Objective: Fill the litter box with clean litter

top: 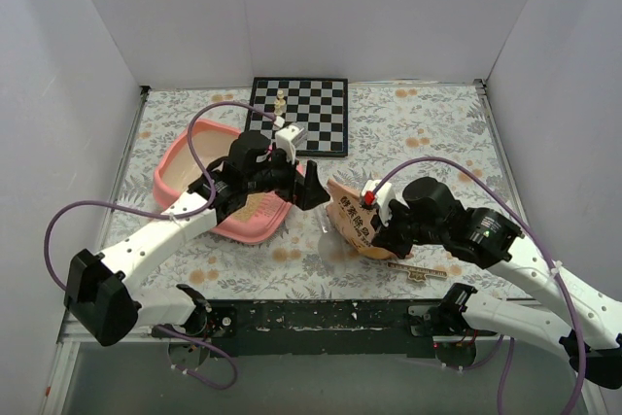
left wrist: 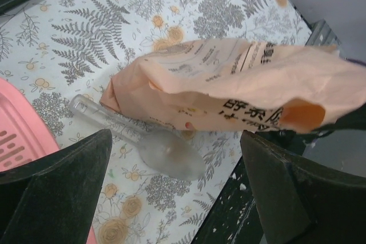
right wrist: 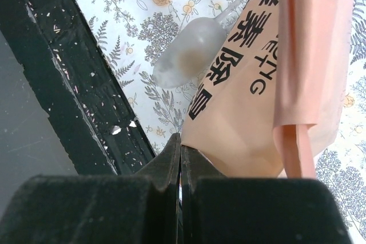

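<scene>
The salmon-pink litter box sits at the left of the table; its corner shows in the left wrist view. My right gripper is shut on the edge of a peach printed bag and holds it tilted above the cloth. In the right wrist view the jaws pinch the bag. My left gripper is open and empty between the box and the bag. In its wrist view the gripper faces the bag. Some loose tan litter shows in the box.
A clear plastic scoop lies on the floral cloth under the bag; it also shows in the right wrist view. A chessboard with small pieces lies at the back. A printed strip lies near the black front rail.
</scene>
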{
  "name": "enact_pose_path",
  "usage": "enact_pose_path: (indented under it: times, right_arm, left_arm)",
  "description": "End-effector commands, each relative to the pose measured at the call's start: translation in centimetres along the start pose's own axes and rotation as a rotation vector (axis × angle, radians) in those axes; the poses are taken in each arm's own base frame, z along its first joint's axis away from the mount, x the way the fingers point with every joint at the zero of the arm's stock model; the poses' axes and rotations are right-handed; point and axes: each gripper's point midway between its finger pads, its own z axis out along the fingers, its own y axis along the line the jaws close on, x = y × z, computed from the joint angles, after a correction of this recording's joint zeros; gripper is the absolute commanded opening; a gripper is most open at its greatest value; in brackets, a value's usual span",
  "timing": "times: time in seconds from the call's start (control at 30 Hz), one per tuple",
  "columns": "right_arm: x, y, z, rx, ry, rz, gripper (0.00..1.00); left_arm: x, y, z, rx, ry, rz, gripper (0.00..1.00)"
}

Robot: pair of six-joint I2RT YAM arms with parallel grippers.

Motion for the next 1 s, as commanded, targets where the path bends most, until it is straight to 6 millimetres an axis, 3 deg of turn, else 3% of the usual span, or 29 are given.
enact_pose_path:
  times: [0.0, 0.2, 0.27, 0.47, 0.77, 0.97]
  right_arm:
    - [-1.3, 0.8, -0.9, -0.021, -0.055, 0.019, 0.01]
    - [-1.1, 0.5, -0.4, -0.010, -0.026, 0.043, 0.01]
    - [-1.0, 0.5, -0.3, -0.011, -0.015, 0.050, 0.01]
    - [-0.8, 0.5, 0.0, -0.010, -0.002, 0.064, 0.01]
    - [-0.6, 0.7, 0.1, -0.015, -0.002, 0.088, 0.01]
    - [-0.4, 0.7, 0.2, -0.019, 0.010, 0.090, 0.01]
  left_arm:
    - [-0.5, -2.8, -1.9, 0.155, -0.067, 0.200, 0.96]
    - [-4.1, -5.5, -6.3, 0.190, -0.221, 0.482, 0.95]
    - [-4.8, -6.1, -6.7, 0.206, -0.240, 0.570, 0.94]
    - [-5.2, -5.7, -4.2, 0.242, -0.179, 0.712, 0.91]
    - [-5.1, -6.8, -1.2, 0.325, -0.153, 0.854, 0.95]
    - [-3.6, -7.0, 1.8, 0.363, -0.102, 0.878, 0.94]
